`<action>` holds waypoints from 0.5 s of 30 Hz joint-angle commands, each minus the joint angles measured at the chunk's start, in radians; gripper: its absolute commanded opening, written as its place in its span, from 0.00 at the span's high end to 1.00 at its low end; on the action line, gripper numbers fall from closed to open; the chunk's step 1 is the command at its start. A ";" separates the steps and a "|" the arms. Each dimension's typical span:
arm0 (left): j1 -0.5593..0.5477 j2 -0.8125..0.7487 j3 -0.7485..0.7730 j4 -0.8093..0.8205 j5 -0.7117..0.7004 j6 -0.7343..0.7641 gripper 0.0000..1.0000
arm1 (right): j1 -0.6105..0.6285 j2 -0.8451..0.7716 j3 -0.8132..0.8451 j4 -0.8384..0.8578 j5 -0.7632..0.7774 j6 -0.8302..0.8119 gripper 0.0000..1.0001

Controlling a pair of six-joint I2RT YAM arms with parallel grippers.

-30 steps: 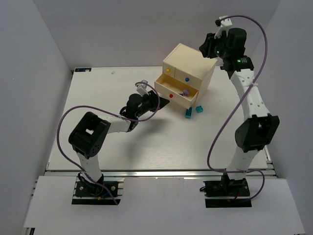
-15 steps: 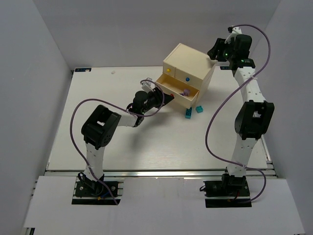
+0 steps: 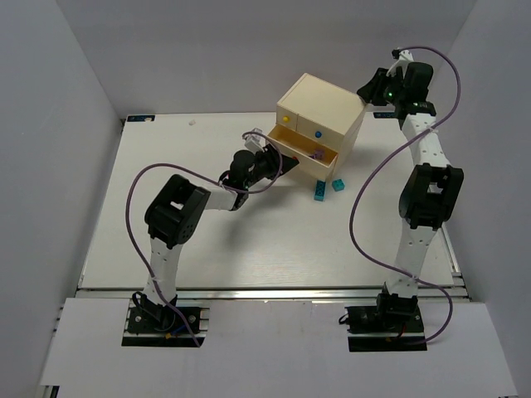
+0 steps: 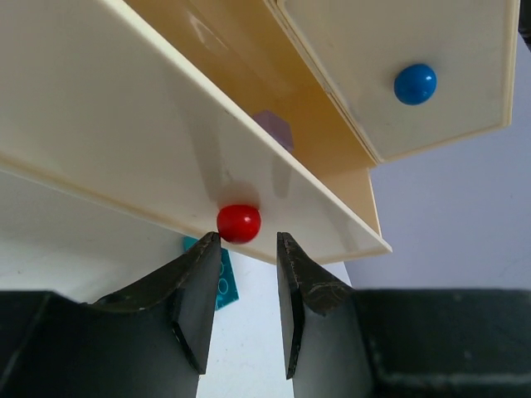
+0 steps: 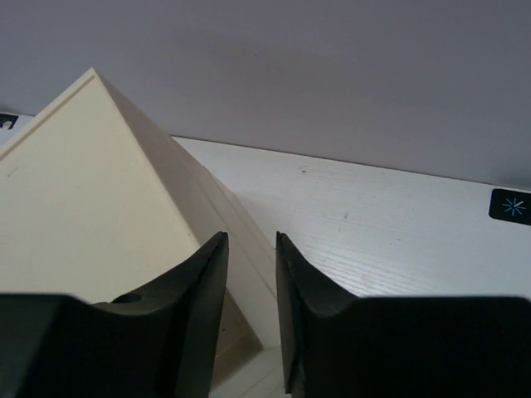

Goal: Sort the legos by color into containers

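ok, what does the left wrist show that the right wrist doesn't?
Left wrist only: the open drawer, its red knob just ahead of the left pincer, a lilac brick inside it, a blue knob on a shut drawer, and a teal brick on the table.
Right wrist only: the chest from its plain, knobless side, a black sticker at the frame's right edge, and the right pincer.
Both: the cream chest, the white table, and a pincer with parted jaws holding nothing.
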 commanded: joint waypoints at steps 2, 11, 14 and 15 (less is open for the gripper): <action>0.005 0.012 0.070 -0.012 0.004 0.004 0.56 | -0.005 0.019 0.022 -0.075 -0.159 -0.011 0.71; 0.005 0.130 0.231 -0.040 -0.026 0.001 0.56 | -0.008 -0.027 -0.079 -0.095 -0.226 -0.060 0.78; 0.005 0.161 0.287 -0.048 -0.035 -0.003 0.56 | -0.009 -0.029 -0.076 -0.124 -0.235 -0.079 0.79; 0.005 0.176 0.300 -0.052 -0.039 -0.003 0.56 | -0.009 -0.030 -0.076 -0.129 -0.238 -0.082 0.78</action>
